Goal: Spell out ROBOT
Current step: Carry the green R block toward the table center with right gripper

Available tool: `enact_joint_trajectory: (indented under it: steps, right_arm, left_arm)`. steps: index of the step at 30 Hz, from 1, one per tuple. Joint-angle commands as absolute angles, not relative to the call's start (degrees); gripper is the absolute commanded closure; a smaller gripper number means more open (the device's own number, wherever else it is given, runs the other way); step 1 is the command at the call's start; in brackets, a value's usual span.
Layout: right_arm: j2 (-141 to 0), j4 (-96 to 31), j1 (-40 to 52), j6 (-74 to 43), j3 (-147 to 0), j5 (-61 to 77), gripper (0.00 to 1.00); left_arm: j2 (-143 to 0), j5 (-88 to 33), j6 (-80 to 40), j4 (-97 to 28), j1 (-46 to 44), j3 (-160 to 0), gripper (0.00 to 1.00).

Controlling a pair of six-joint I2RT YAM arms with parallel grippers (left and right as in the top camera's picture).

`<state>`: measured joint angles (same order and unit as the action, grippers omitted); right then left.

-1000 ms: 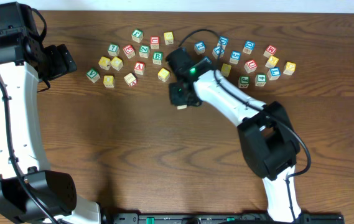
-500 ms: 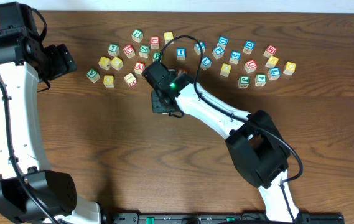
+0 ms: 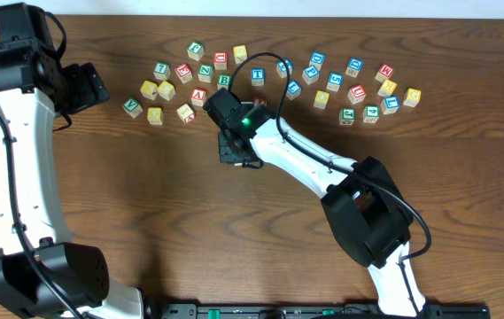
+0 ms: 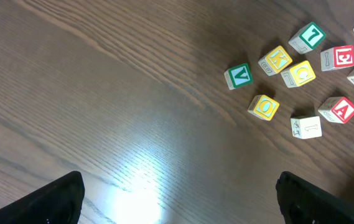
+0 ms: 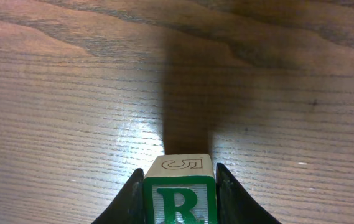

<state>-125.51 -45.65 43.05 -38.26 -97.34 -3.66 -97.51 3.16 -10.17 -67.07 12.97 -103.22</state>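
— Overhead?
— Right gripper [image 3: 236, 156] over the table [image 3: 145, 204], just below the cube scatter [image 3: 181, 75].
— Left wrist?
— Left gripper [image 4: 178, 202] spread wide, holding nothing (yellow O [image 4: 264, 107] lies beyond).
— Right wrist?
— Its fingers [image 5: 130, 199] clamp the green R [image 5: 180, 198].

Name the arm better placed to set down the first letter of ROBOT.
Right. The right pincer is shut on the small wooden cube with the green R, over bare brown table. The left pincer hangs open and empty beside the scattered cubes.
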Motion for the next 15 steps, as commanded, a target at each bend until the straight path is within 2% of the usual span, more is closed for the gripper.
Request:
enact_joint_trajectory:
  steps: [1, 8, 15]
  right_arm:
    - [-125.8, -45.9, 43.1, -39.2, -97.7, -4.6, 0.77]
    - [-125.8, -45.9, 43.1, -39.8, -97.7, -4.6, 0.69]
    - [-125.8, -45.6, 43.2, -40.3, -97.7, -4.6, 0.69]
  left_arm:
    - [-98.2, 3.5, -10.4, -67.2, 13.0, -103.5, 0.02]
    - [-98.2, 3.5, -10.4, -67.2, 13.0, -103.5, 0.02]
    - [-98.2, 3.5, -10.4, -67.2, 13.0, -103.5, 0.02]
